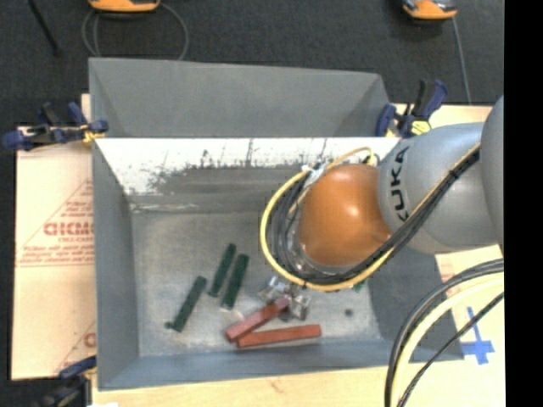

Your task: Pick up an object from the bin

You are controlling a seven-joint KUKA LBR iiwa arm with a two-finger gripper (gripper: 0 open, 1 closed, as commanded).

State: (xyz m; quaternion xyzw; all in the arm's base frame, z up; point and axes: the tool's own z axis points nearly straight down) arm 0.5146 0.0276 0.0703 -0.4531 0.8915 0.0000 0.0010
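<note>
My gripper [287,298] reaches down from under the arm's orange cover to the front middle of the bin floor. Its tip is at the upper right end of a red-brown flat stick [253,321] that lies slanted; I cannot tell whether it touches it. A second red-brown stick [281,336] lies just in front, almost level and partly under the first. To the left of the gripper lie two dark green sticks [224,269] [239,279] side by side, both slanted.
A third dark green stick [187,303] lies further left on the bin floor. A small dark speck [348,315] sits to the right of the gripper. The arm and its cables cover the bin's right half.
</note>
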